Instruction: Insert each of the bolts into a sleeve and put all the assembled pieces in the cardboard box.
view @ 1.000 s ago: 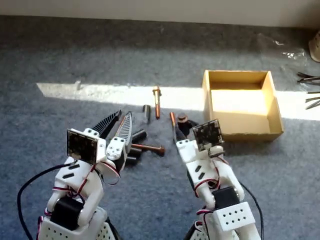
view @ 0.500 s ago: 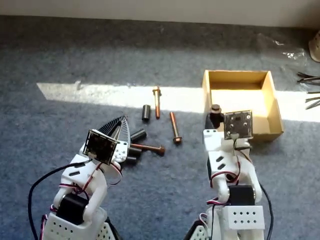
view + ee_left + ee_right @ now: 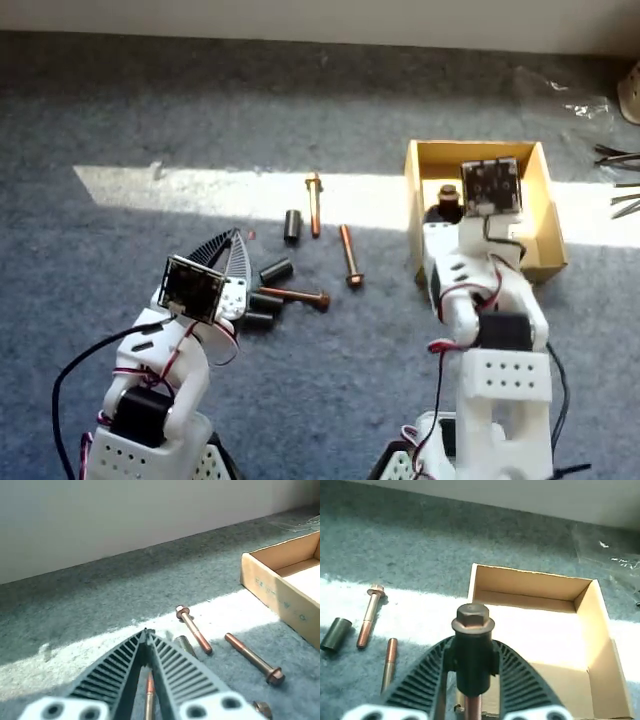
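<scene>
Right pincer (image 3: 470, 652): clenched on an assembled bolt-and-sleeve piece (image 3: 472, 645). The piece stands upright, with the copper bolt head on top, the dark sleeve between the fingers and the shank end protruding below. In the high view the right pincer (image 3: 446, 212) and the piece (image 3: 447, 197) lie over the left part of the cardboard box (image 3: 475, 148), just inside its left wall.

Left pincer (image 3: 146, 639): clenched, with the tips meeting and nothing grasped. In the high view the left pincer (image 3: 230, 250) sits beside the loose parts on the grey carpet (image 3: 150, 110).

Loose parts, high view:
- Upright-lying bolt (image 3: 314, 205), head toward the far side. A single sleeve (image 3: 292, 225) lies just beside it.
- Second bolt (image 3: 348, 255), head toward the arms, between the first bolt and the box.
- Third bolt (image 3: 295, 296), lying crosswise with its head to the right. Through the left wrist view its head shows at the bottom edge, right of the closed fingers.
- Three sleeves in a cluster at the third bolt: one (image 3: 276, 270) above it, two (image 3: 262, 311) at its shank end.

The cardboard box rests on the carpet, open side up, well apart from the left pincer. A band of sunlight (image 3: 130, 185) crosses the carpet and the box floor.
</scene>
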`<state>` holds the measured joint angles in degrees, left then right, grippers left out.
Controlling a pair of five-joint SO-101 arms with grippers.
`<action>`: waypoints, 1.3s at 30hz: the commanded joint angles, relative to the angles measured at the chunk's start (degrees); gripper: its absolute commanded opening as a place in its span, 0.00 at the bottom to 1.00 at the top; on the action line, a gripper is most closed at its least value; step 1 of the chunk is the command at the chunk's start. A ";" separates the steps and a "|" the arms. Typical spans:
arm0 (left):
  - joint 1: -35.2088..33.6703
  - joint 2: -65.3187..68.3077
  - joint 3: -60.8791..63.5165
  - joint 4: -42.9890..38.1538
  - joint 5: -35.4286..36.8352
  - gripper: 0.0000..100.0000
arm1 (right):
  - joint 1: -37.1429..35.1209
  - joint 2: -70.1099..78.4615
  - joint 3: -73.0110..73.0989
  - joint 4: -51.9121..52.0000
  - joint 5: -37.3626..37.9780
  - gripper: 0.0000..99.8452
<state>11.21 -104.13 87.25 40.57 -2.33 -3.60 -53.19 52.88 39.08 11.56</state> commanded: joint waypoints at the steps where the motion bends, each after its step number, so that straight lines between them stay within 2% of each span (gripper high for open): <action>1: -3.30 -0.57 -0.31 -0.44 -0.18 0.01 | 0.75 14.11 -14.64 4.00 0.53 0.00; 9: -3.74 -0.48 0.66 -0.53 -0.18 0.01 | 1.01 37.93 -34.51 9.36 0.53 0.00; 22: -3.74 -0.48 0.75 -0.53 -0.18 0.01 | 3.47 61.05 -48.13 9.01 0.53 0.00; 29: -3.74 -0.48 0.75 -0.53 -0.18 0.01 | 5.32 67.82 -51.91 9.10 0.53 0.00; 39: -3.82 -0.48 0.75 -0.53 -0.35 0.01 | 4.09 68.44 -51.65 9.27 0.70 0.00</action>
<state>7.78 -104.22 88.48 40.57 -2.33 1.05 16.26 4.44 48.40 11.56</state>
